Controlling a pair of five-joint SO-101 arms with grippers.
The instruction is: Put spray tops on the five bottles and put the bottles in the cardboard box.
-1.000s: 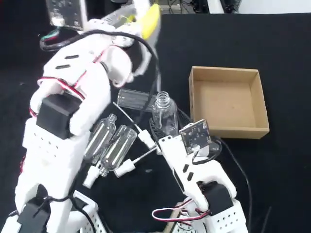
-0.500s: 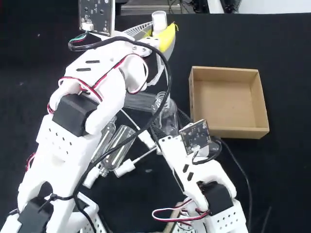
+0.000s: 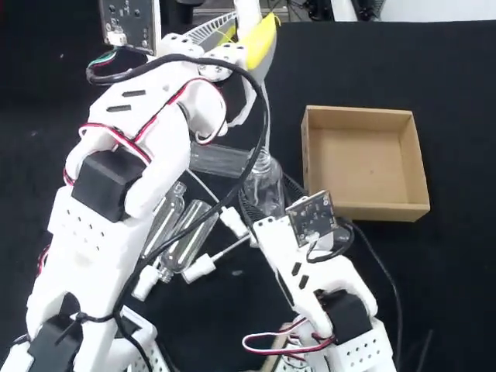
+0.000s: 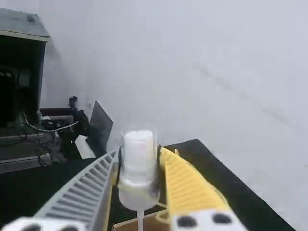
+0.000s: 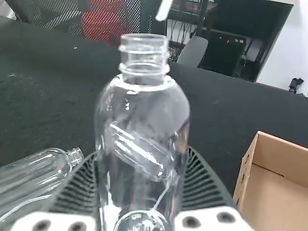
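Note:
In the high view my left gripper is raised at the back, shut on a white spray top whose thin tube hangs down toward the upright bottle. The left wrist view shows the spray top pinched between the grey and yellow fingers. My right gripper is shut on the upright clear bottle, whose mouth is uncapped. The tube's tip hangs just above that mouth. The cardboard box stands to the right with nothing inside.
Three clear bottles lie left of the upright one: one crosswise and two side by side. Loose spray tops lie near them. A lying bottle and the box wall flank the right gripper.
My left arm shifted its gripper and the spray top slightly right, so the tube now hangs over the upright bottle. The right arm and bottle stayed still.

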